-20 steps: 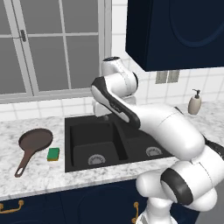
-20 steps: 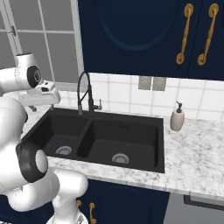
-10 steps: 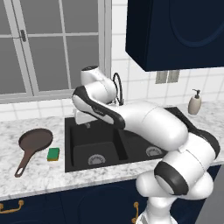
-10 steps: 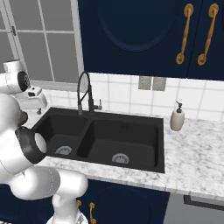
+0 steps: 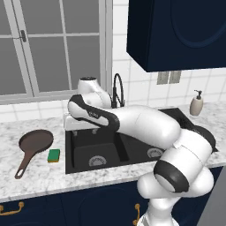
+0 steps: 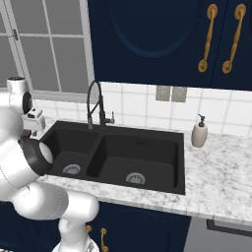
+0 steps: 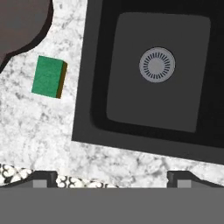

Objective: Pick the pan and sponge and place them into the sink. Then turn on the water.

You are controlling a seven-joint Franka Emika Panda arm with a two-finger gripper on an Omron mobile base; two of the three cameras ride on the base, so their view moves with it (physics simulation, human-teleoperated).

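Observation:
The dark brown pan (image 5: 35, 141) lies on the counter left of the black sink (image 5: 110, 150), its long handle pointing toward the front edge. The green sponge (image 5: 54, 155) sits between pan and sink. My gripper (image 5: 84, 131) hangs open above the sink's left rim, nothing between its fingers. From the hand view I look down on the sponge (image 7: 48, 76), the pan's edge (image 7: 22, 22) and the left basin (image 7: 94, 87) with its silver drain (image 7: 156, 64); the gripper (image 7: 112, 178) stands wide open. The hand (image 6: 34, 118) also shows left of the sink (image 6: 147, 147).
A tall black arched faucet (image 5: 117, 88) stands behind the sink's middle. A soap dispenser (image 5: 196, 103) sits on the counter to the right. A window runs behind the counter on the left and dark cabinets hang above on the right.
The arm has swung left from over the sink's middle to over its left rim, closer to the sponge and pan. The gripper stays open.

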